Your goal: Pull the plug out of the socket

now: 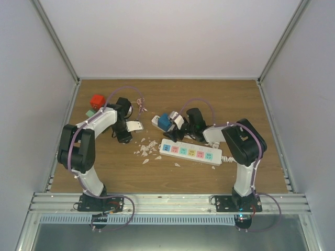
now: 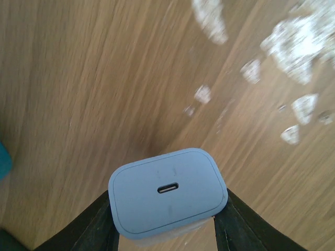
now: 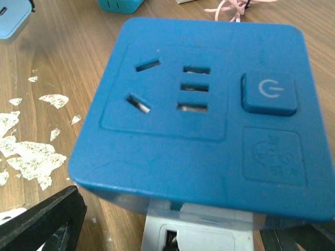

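The plug (image 2: 167,191) is a pale blue-white charger block with a small slot port in its face. My left gripper (image 2: 167,222) is shut on it, one black finger on each side, just above the wooden table (image 2: 78,78). In the top view the plug (image 1: 135,126) sits clear of the socket, to its left. The socket (image 3: 193,115) is a blue cube with outlet holes and a power button, resting on a white base (image 3: 199,235). My right gripper (image 3: 172,222) is open, its fingers (image 3: 42,225) spread wide either side of the socket (image 1: 166,122).
A white power strip (image 1: 191,152) with coloured outlets lies in front of the right gripper (image 1: 180,128). White scraps (image 1: 146,147) litter the table between the arms. A red cube (image 1: 97,100), a green block (image 1: 90,112) and a pink cord (image 1: 141,104) lie at the back left.
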Controlling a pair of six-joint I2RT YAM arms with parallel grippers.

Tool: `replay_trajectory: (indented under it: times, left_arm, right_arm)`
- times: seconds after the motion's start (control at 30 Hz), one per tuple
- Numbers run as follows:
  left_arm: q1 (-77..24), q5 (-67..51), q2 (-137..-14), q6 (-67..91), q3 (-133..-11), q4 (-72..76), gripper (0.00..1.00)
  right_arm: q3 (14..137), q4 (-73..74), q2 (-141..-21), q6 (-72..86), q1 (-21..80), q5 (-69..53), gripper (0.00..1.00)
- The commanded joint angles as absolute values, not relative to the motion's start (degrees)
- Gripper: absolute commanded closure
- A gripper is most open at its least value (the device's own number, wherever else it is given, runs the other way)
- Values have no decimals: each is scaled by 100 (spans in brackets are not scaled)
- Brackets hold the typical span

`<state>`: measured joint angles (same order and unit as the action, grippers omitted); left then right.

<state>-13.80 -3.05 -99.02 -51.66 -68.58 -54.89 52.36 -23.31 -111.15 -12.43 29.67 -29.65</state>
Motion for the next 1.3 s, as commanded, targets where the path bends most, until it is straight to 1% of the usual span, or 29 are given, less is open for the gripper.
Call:
replay_trajectory:
  times: [0.0,0.13,0.17,0.2,0.27,0.37,0.47,0.5,0.63,0.7,0.77,0.83,0.97,1.13,1.2,1.27]
  left_arm:
    - [-1194,575,-10202,-5385,-7092,-5644,81]
    - [-1112,646,-10463,-5397,-7237,-5533,73]
    - [-1107,595,-10507,-5387,-7283,-5537,69]
    - [-1100,529,-10545,-5375,-7313,-5530,58]
    - [-1099,365,-10573,-5372,-7383,-5489,42]
    - [-1090,-134,-10529,-5309,-7555,-5442,26]
    - [-1107,-977,-10420,-5172,-7725,-5454,13]
    - [-1126,-1238,-10373,-5119,-7772,-5423,10]
    - [-1190,-2185,-9940,-4620,-7680,-4681,9]
    - [-1269,-2563,-9622,-4067,-7476,-4059,5]
    - [-1372,-2792,-9421,-3550,-7229,-3430,3]
    - [-1494,-2993,-9291,-3171,-6950,-2818,2]
    - [-1868,-2892,-9177,-2482,-6513,-1813,3]
    - [-2283,-2303,-9455,-1910,-6306,-1054,1]
    - [-2406,-2096,-9569,-1786,-6283,-793,1]
    - [-2549,-1941,-9668,-1699,-6250,-595,2]
  right_arm:
    - [5308,-1861,-10876,-1656,2899,-2998,12]
    - [5155,-1891,-10790,-1746,2816,-2948,12]
    - [5146,-1865,-10785,-1768,2810,-2945,12]
    - [5144,-1844,-10784,-1779,2797,-2933,12]
    - [5121,-1830,-10776,-1807,2795,-2905,12]
    - [5077,-1878,-10773,-1832,2795,-2807,11]
    - [5077,-1953,-10863,-1850,2795,-2689,12]
    - [5091,-1964,-10926,-1839,2795,-2660,12]
    - [5127,-2058,-11106,-1741,2787,-2536,15]
    - [5160,-2113,-11190,-1673,2787,-2483,17]
    - [5197,-2135,-11285,-1619,2786,-2470,18]
    - [5186,-2179,-11342,-1569,2787,-2447,21]
    - [5082,-2324,-11361,-1571,2786,-2408,25]
    - [4980,-2432,-11385,-1561,2751,-2524,30]
    - [4958,-2476,-11365,-1564,2749,-2525,33]
    - [4935,-2519,-11359,-1557,2743,-2511,39]
